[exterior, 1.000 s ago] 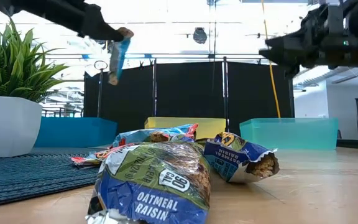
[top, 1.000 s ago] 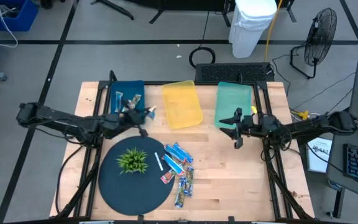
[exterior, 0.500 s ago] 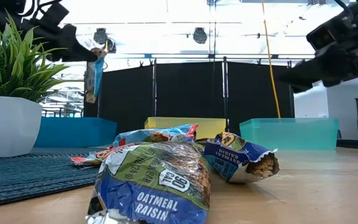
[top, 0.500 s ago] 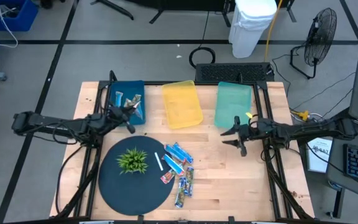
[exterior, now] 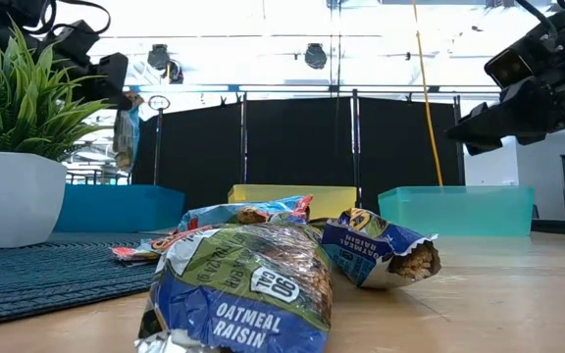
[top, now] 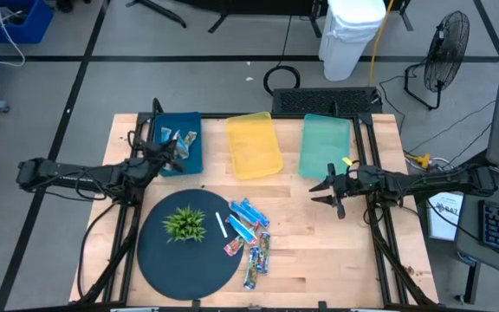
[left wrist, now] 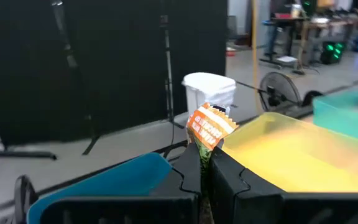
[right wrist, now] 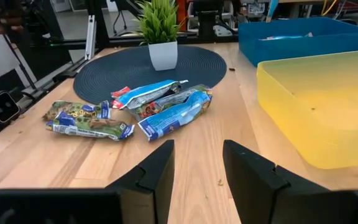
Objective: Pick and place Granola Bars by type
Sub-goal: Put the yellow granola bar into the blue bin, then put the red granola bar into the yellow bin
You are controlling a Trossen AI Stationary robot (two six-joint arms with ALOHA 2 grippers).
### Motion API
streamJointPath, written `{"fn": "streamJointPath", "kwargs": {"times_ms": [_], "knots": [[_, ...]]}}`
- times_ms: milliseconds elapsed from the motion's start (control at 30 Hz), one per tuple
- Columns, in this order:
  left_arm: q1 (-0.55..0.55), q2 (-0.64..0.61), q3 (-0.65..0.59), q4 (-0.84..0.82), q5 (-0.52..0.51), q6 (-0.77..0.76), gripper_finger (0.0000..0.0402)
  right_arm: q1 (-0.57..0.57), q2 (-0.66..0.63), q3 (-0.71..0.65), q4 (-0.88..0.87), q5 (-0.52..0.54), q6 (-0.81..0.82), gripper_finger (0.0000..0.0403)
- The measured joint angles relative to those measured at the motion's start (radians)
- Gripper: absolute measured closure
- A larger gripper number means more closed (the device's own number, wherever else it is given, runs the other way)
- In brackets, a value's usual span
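left gripper (top: 173,152): clamped on granola bar (left wrist: 207,127), blue bin (top: 191,161) below | right gripper (top: 329,185): fingers apart, empty, bar pile (right wrist: 143,107) ahead

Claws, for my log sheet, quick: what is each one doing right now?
Left claw: shut on a granola bar, above the blue bin.
Right claw: open, holding nothing, near the green bin.

held bar (left wrist: 207,129) mostly behind fingers (left wrist: 188,169)
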Motion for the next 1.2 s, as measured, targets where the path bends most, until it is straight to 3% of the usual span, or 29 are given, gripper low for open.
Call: {"fn": "streamJointPath", "kwargs": {"times_ms": [167, 400, 767, 933, 1200], "knots": [[0.0, 0.0, 0.0, -0.006, -0.015, -0.043, 0.0393, 0.0, 0.0, 0.0, 0.0, 0.001, 0.0, 0.0275], [0.0, 0.0, 0.0, -0.034, -0.016, -0.067, 0.0356, 0.0, 0.0, -0.001, 0.0, 0.002, 0.024, 0.0275], [0.0, 0.0, 0.0, -0.037, -0.074, -0.165, 0.0359, 0.0, 0.0, -0.001, 0.0, 0.002, 0.023, 0.0275], [0.0, 0.0, 0.001, -0.038, -0.118, -0.203, 0.0316, 0.0, 0.001, -0.001, 0.0, 0.002, 0.019, 0.0275], [0.0, 0.0, 0.001, -0.056, -0.105, -0.249, 0.0227, 0.0, 0.001, -0.001, 0.0, 0.002, 0.016, 0.0275]]}}
